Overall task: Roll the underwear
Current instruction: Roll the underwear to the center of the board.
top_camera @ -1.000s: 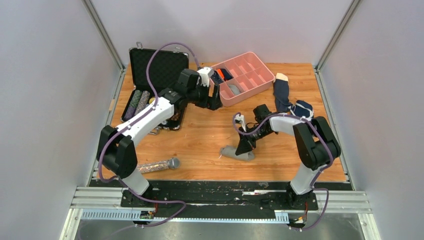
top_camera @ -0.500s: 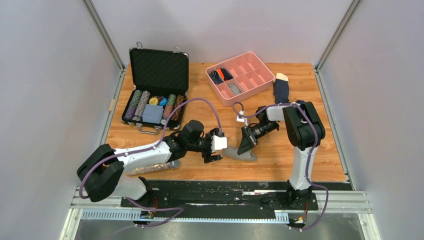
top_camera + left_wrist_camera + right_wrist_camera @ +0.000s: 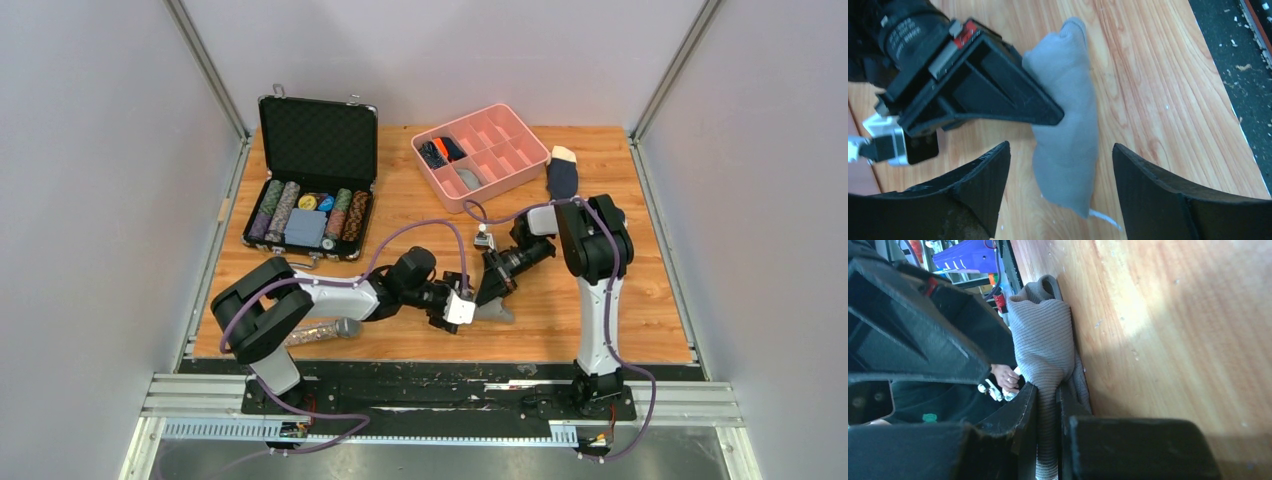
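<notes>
Items on the wooden table (image 3: 400, 190), top view, positions by clock face from table centre:

1. Underwear (image 3: 492, 314), count one. Gray-taupe ribbed cloth, bunched into a long soft lump, lying on the wood at 6 o'clock close to the near edge. One white thread or tag end shows at its near tip in the left wrist view, where the underwear (image 3: 1068, 150) lies lengthwise between the fingers

2. Right gripper (image 3: 493, 293), count one. Jaws clamped on the underwear (image 3: 1045, 340); the right wrist view shows the cloth pinched in the narrow slit of the right gripper (image 3: 1048, 395)

3. Left gripper (image 3: 462, 306), count one. Jaws apart, one finger on each side of the cloth with bare wood between finger and cloth on both sides; left gripper (image 3: 1059, 155) holds nothing

4. Poker chip case (image 3: 318, 140), count one. Black, lid up, at 10 o'clock, rows of chips inside

5. Pink divided tray (image 3: 497, 187), count one, at 12 to 1 o'clock; a few dark items in its far-left compartments

6. Navy sock (image 3: 562, 178), count one, tan toe, at 2 o'clock, just beside the tray

7. Microphone (image 3: 322, 330), count one, glittery handle, at 8 o'clock
</notes>
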Robot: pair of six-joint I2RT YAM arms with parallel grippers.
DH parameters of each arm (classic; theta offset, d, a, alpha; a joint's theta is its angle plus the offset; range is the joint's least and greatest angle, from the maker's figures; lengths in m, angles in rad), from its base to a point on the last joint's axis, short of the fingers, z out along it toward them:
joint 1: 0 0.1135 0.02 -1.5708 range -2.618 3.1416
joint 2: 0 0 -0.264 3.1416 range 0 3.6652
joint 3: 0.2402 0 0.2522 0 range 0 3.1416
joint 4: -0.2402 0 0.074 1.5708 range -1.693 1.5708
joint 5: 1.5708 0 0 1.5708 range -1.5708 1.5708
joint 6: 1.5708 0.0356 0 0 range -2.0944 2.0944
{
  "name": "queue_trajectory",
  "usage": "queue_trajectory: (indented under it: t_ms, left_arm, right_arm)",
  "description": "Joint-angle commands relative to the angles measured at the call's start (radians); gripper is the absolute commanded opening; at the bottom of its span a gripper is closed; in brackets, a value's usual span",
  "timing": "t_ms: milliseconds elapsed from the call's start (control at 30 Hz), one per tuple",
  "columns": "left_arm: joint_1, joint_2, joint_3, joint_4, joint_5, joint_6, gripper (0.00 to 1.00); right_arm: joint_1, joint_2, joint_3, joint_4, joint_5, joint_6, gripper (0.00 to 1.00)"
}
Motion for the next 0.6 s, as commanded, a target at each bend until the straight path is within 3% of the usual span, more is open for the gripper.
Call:
queue_trajectory:
  t_ms: [0,300,433,500,567]
  left_arm:
    - [-0.034,0.047,0.046,0.032,-0.065,0.058,0.75]
    - [-0.044,0.14,0.072,-0.072,-0.11,0.086,0.49]
    - [-0.043,0.197,0.108,-0.128,-0.133,0.092,0.32]
    - [-0.043,0.215,0.13,-0.18,-0.128,0.11,0.25]
    - [-0.037,0.232,0.174,-0.254,-0.096,0.121,0.21]
  right_arm:
    - [-0.01,0.075,0.022,0.044,0.163,-0.026,0.02]
    - [-0.04,0.115,0.049,0.014,0.131,-0.008,0.03]
    - [-0.041,0.114,0.05,0.012,0.128,-0.009,0.08]
    - [-0.047,0.105,0.045,0.01,0.116,-0.011,0.17]
    - [-0.069,0.068,0.037,0.005,0.066,-0.026,0.46]
